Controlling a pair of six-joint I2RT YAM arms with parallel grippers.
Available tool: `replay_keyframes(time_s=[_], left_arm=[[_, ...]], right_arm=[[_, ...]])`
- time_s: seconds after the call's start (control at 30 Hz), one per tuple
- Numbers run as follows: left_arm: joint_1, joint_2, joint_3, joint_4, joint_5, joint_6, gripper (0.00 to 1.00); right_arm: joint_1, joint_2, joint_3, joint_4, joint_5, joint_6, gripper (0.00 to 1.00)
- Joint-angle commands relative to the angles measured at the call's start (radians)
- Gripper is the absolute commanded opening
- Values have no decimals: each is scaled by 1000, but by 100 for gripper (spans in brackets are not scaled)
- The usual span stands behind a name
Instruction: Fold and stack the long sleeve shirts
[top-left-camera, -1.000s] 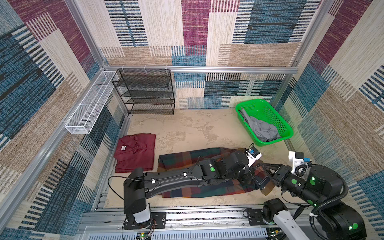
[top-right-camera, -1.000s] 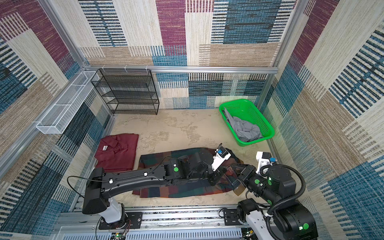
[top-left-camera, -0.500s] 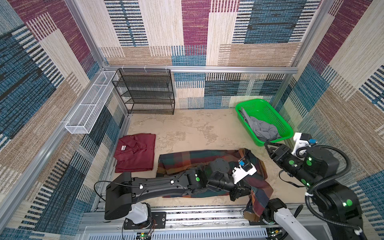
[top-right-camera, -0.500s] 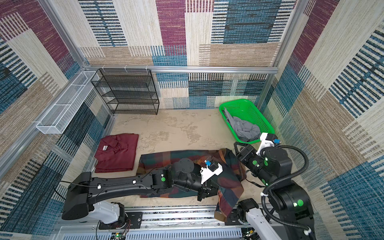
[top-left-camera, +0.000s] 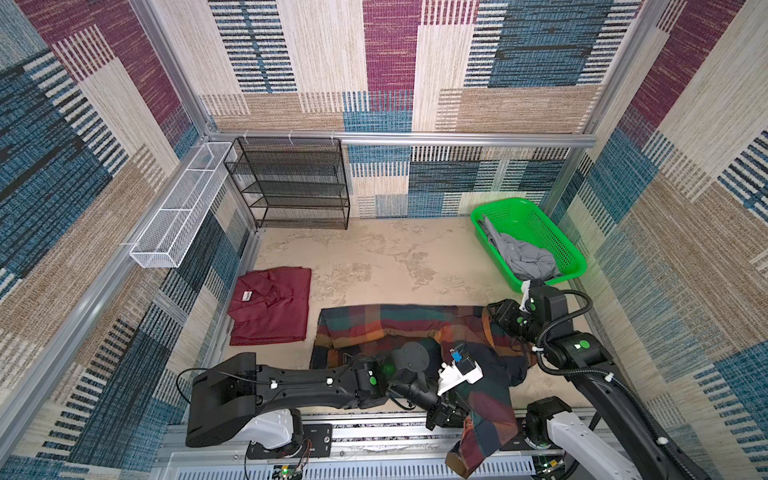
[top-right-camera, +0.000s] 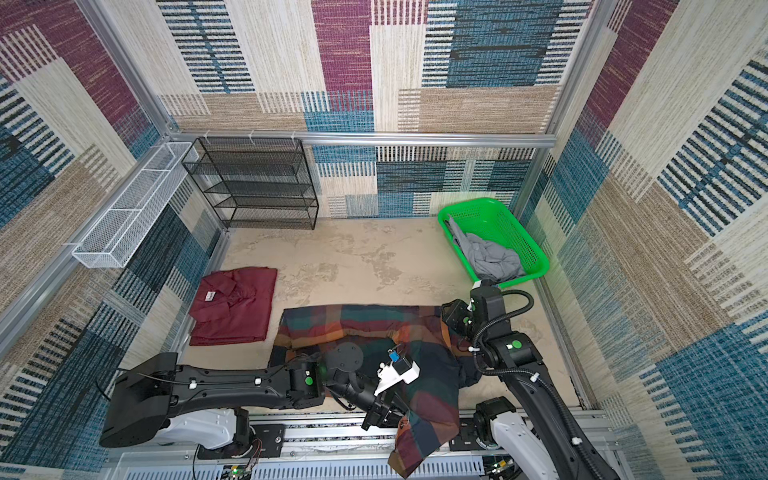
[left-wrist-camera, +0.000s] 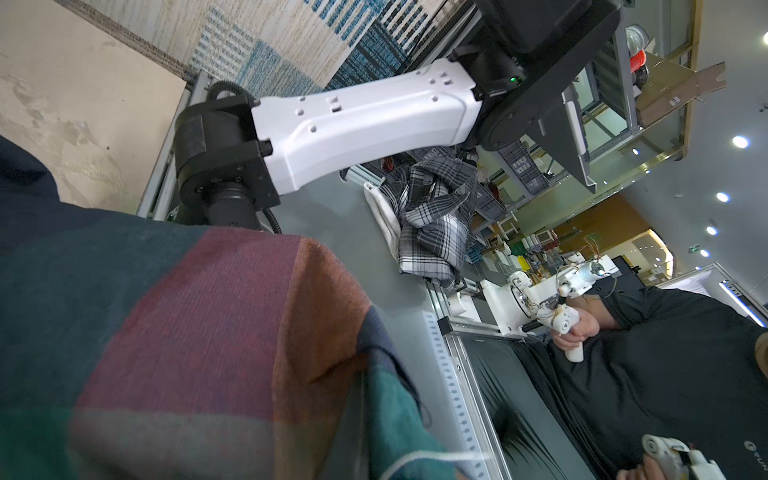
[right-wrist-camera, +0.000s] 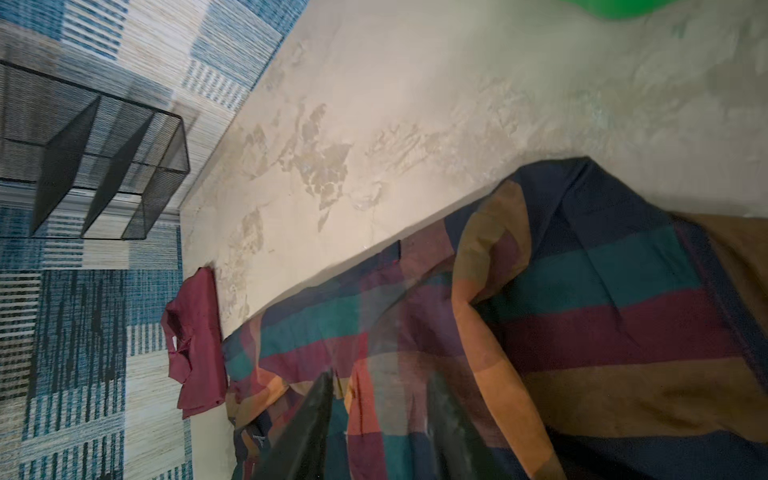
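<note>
Find the plaid shirt (top-left-camera: 395, 324) in the lower centre of both top views. It lies lengthwise on the tan table (top-left-camera: 395, 257), and one end hangs over the front rail at the lower right. The black rack (top-left-camera: 291, 183) stands against the back wall. The green basket (top-left-camera: 552, 232) sits at centre right and holds the crumpled grey shirt (top-left-camera: 519, 257). The folded maroon shirt (top-left-camera: 274, 307) lies just left of the plaid shirt, label up.

Check the left gripper (top-left-camera: 455, 417): its jaws are pressed together on the hanging plaid end. Check the right gripper (right-wrist-camera: 380, 382): its fingers stand spread over the plaid shirt's right end. They are above the cloth, not touching it.
</note>
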Motion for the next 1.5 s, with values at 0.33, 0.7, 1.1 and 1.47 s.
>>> replay_keyframes(time_s=[0.33, 0.7, 1.1, 1.47], left_arm=[[-19, 22, -115, 29, -13, -28, 0], [5, -288, 38, -752, -405, 299, 63], [514, -394, 60, -911, -734, 174, 84], [909, 15, 115, -822, -631, -49, 72]], right_arm=[[1, 131, -77, 322, 37, 19, 26], [-1, 295, -125, 412, 40, 21, 20], [-10, 322, -248, 470, 102, 11, 20], [-22, 652, -111, 595, 57, -5, 17]])
